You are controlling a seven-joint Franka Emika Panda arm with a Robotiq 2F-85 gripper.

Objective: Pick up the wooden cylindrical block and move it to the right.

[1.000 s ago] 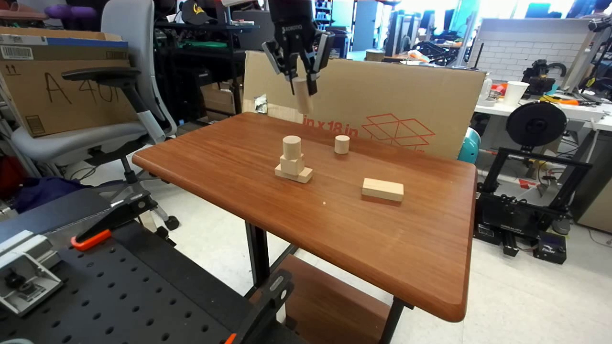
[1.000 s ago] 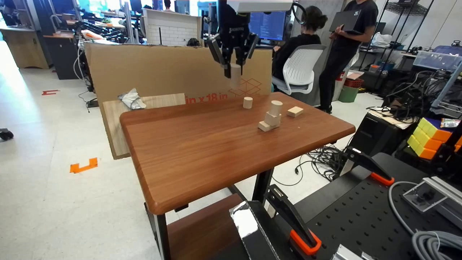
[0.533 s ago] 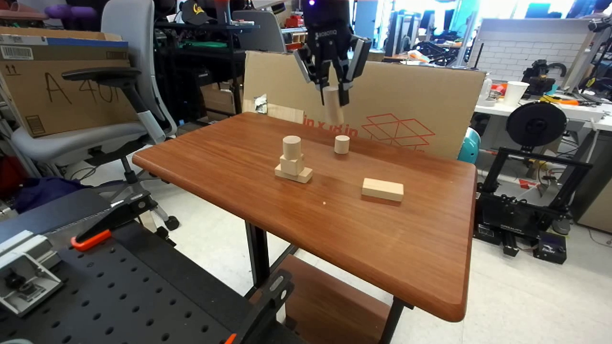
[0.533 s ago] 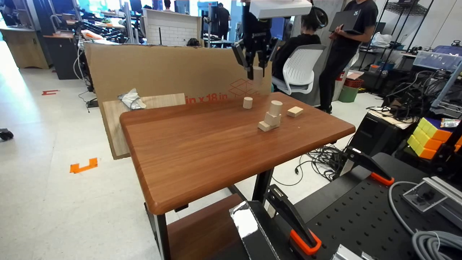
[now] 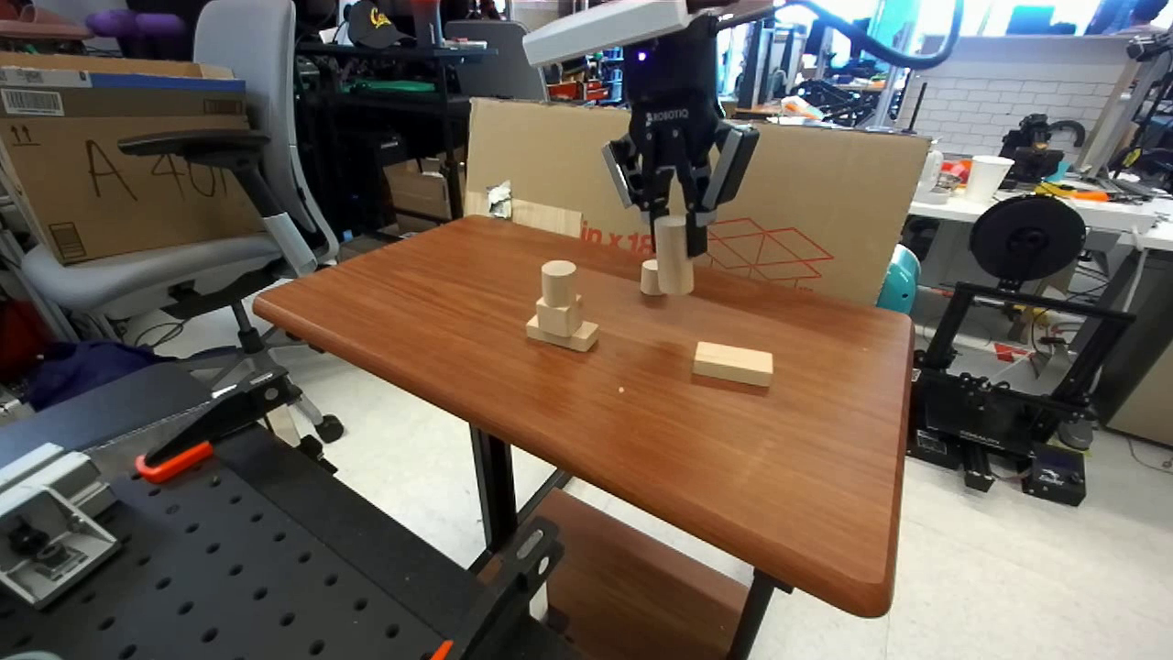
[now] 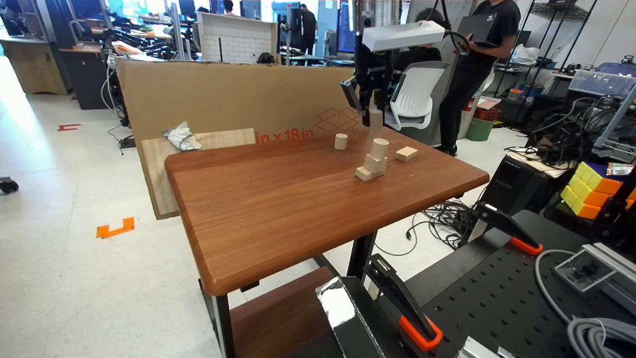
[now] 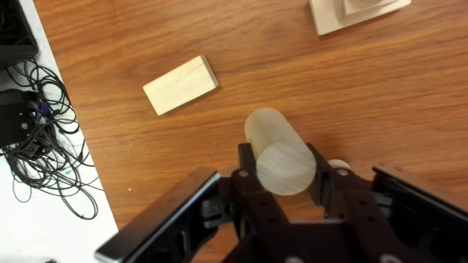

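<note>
The cylinder (image 5: 674, 260) is held in the air above the table (image 5: 779, 458), pinched between the jaws of the gripper (image 5: 676, 236), which are pressed against its sides near the upper end. It is held almost upright, with a slight lean shown in an exterior view. From the wrist view, it is judged to be poised over the stretch between the stub (image 6: 341, 141), which is set toward the far edge, and the flat block (image 5: 733, 364), which is laid toward the right edge. The stack (image 5: 558, 307) is found near the table's middle, apart from the cylinder.

The carrying step is judged to be in hand: the pick-up is done, the setting-down not yet. By whose right the move is meant is not stated; the right edge, as seen in both exterior views, is taken as the likely aim.

For the next move, some further travel toward that edge may be called for, followed by a straight lowering. The lean should be corrected and the lower end brought flat onto the table before the jaws are parted, since a tilted cylinder could be toppled on release. Room should be kept from the stub and the flat block, so that neither is knocked.
</note>
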